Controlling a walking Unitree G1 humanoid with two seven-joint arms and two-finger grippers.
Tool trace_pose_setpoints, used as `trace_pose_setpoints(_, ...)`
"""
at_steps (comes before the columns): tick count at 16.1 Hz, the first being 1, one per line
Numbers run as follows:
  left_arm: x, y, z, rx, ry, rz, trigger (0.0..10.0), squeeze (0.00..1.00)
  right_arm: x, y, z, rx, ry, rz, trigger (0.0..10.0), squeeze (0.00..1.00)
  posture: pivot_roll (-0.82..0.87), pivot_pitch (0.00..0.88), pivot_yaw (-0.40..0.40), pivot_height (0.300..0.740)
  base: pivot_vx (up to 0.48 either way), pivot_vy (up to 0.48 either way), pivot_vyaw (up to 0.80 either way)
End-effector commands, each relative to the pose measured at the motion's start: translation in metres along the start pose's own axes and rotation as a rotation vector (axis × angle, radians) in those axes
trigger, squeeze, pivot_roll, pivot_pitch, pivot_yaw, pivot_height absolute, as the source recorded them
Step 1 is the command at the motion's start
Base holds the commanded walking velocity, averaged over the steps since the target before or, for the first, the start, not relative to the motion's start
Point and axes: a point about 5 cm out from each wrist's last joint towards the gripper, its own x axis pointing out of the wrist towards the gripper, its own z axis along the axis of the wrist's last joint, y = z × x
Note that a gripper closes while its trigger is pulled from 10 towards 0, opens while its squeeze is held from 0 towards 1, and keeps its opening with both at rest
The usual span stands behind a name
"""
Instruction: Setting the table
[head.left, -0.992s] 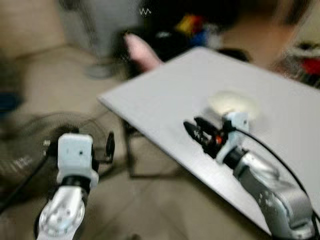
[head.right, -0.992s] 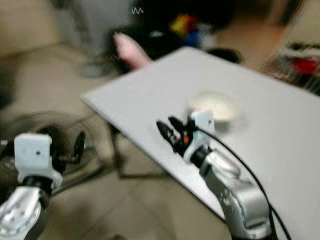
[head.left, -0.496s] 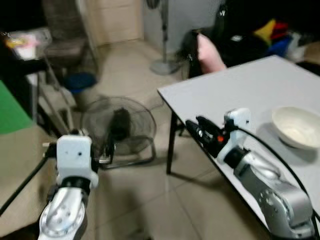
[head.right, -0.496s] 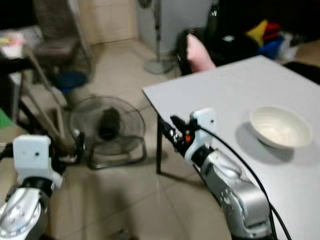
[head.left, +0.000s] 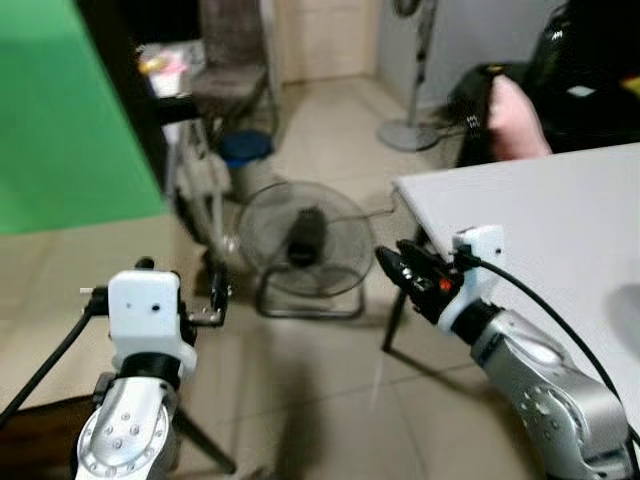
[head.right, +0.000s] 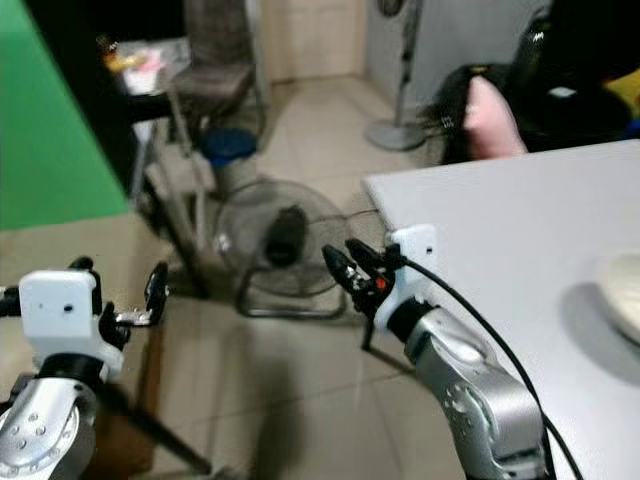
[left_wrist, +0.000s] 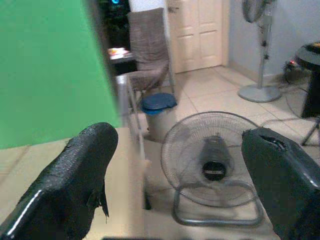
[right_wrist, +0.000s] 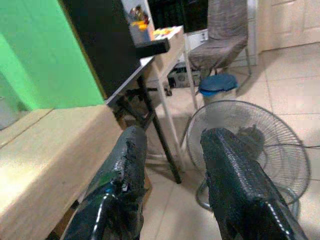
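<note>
A grey table (head.left: 540, 215) stands at the right, with the pale bowl (head.right: 625, 290) on it cut off by the picture's right edge. My right gripper (head.left: 395, 265) hangs in the air off the table's near left corner, open, with nothing between its fingers (right_wrist: 127, 160). My left gripper (head.left: 217, 288) is held out low on the left over the edge of a wooden table. It is open wide and empty, and its fingers (left_wrist: 85, 165) frame a floor fan.
A round floor fan (head.left: 305, 240) sits on the tiles ahead, with a blue bin (head.left: 245, 150) and a grey chair (head.left: 230, 60) behind it. A green panel (head.left: 70, 110) fills the left. A pedestal fan base (head.left: 410, 135) and a pink cushion (head.left: 515, 110) lie beyond the table.
The camera has swung left, so the table and bowl have slid to the right edge and the floor fan and green panel have come into view. Both arms keep the same pose.
</note>
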Motion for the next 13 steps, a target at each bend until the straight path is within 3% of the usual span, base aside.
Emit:
trace_pose_setpoints(1,-0.001,0.006,-0.002,0.020,0.015,0.022,10.0,0.00,0.005,0.007,0.000,0.015,-0.002,0.038,10.0,0.00,0.00,0.000,0.004,0.740,0.000,0.341,0.80)
trace_pose_setpoints(5,-0.004,0.007,-0.003,0.027,0.023,0.024,10.0,0.00,0.002,0.003,-0.003,0.017,0.000,0.014,10.0,0.00,0.00,0.000,0.008,0.740,0.000,0.345,0.80)
trace_pose_setpoints(9,-0.002,0.015,-0.007,0.077,0.021,0.017,10.0,0.00,-0.003,-0.027,0.001,-0.068,-0.087,-0.241,10.0,0.00,-0.01,0.000,0.005,0.740,0.000,0.342,0.00)
trace_pose_setpoints(13,0.002,0.020,-0.006,0.092,0.007,0.010,10.0,0.00,-0.014,-0.042,0.000,-0.087,-0.102,-0.347,10.0,0.00,-0.01,0.000,0.001,0.740,0.000,0.344,0.00)
